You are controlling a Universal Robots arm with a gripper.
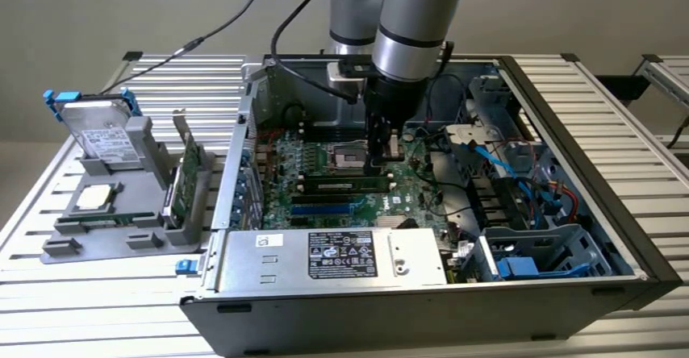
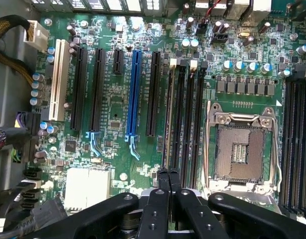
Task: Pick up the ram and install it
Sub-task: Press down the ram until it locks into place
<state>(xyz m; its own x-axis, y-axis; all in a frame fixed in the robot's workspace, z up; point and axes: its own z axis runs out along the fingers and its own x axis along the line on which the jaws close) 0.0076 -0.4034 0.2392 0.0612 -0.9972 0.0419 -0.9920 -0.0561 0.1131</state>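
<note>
Exterior view: high, angled down at open computer case (image 1: 431, 213), mid-distance.
Wrist view: straight down, close over motherboard (image 2: 118, 99).
Shared: motherboard (image 1: 344, 172) inside case.

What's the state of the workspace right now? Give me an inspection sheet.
Surface: slatted metal table, carrying an open case.
Job's things: ram sits along a board slot.
Clutter: grey holder with drive and card.
Grippers: gripper shut, low over the slots at the ram's end.
Cables: black cable off the arm; blue cables inside the case.
Surroundings: plain grey wall behind, another slatted surface at the right edge.
</note>
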